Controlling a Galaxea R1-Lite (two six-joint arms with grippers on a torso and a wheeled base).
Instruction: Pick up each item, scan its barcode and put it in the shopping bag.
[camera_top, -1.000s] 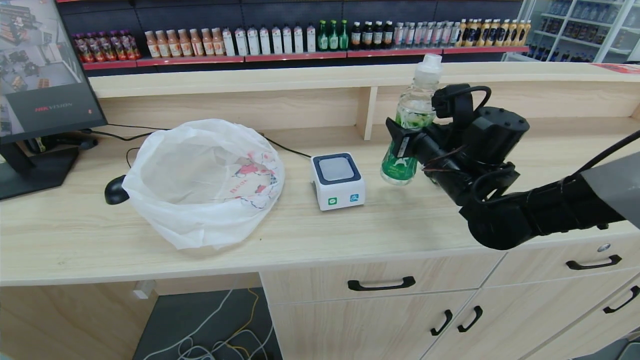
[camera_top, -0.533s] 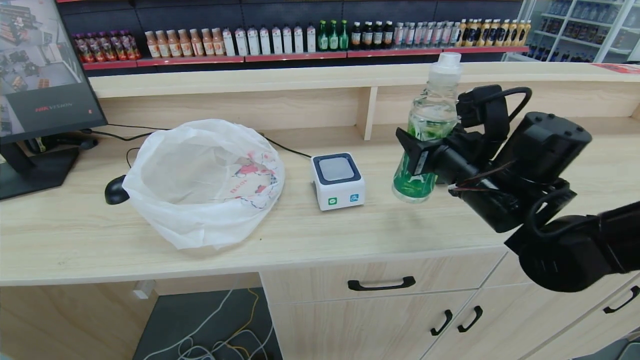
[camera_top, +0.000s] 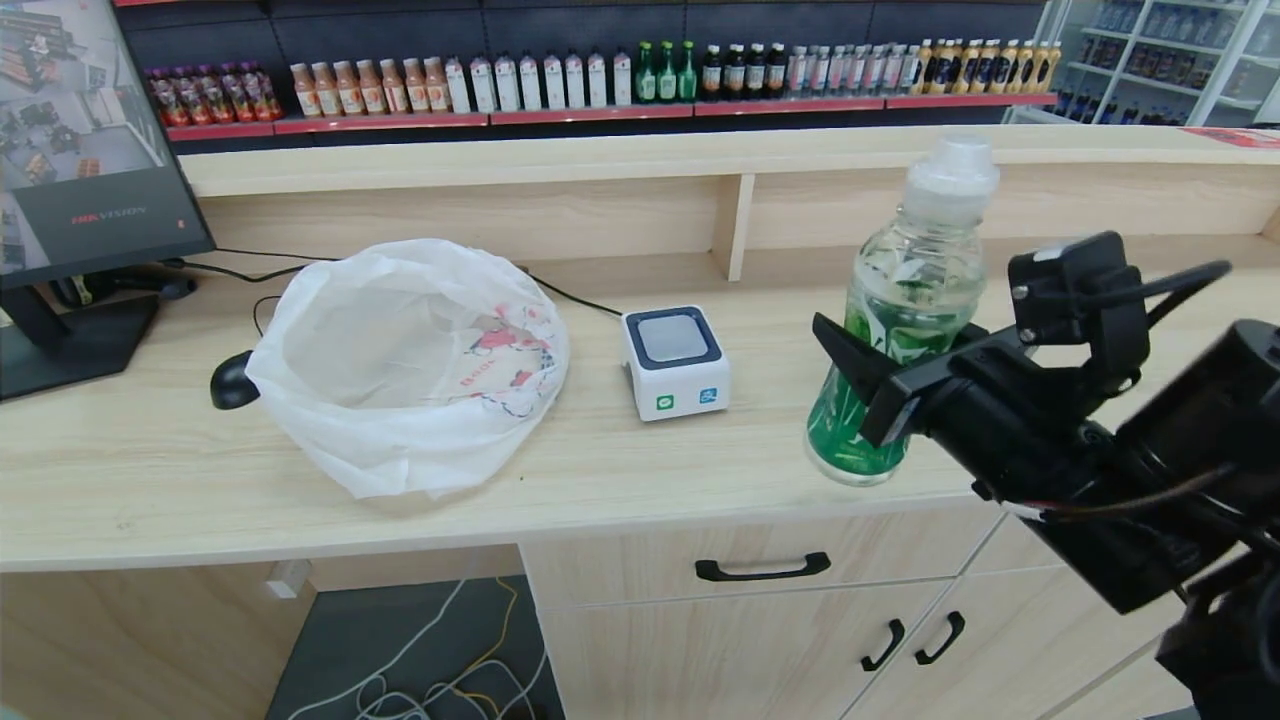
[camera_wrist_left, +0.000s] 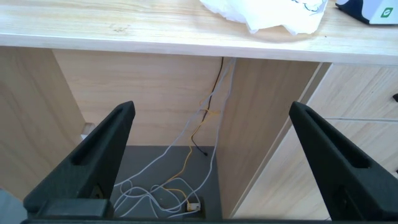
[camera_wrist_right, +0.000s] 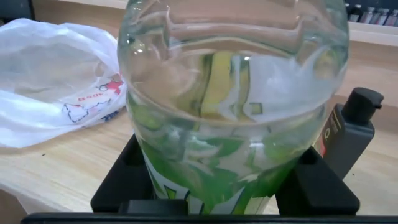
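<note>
one right gripper (camera_top: 885, 385) pinches one clear, green-labelled bottle (camera_top: 905, 300), held upright over the counter's (camera_top: 600, 470) front edge. one white scanner (camera_top: 675, 362) sits to this gripper's left, and one shopping bag (camera_top: 405, 365) lies farther left beyond it. one left gripper (camera_wrist_left: 211, 109) hangs spread wide, lower than the counter top.

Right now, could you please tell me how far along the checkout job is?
Done: the green-label bottle is picked up. In hand: the right gripper holds it upright, right of the barcode scanner, not over its window. Left: scanning it and dropping it into the open shopping bag, with no items visible inside. The left gripper hangs open.
</note>
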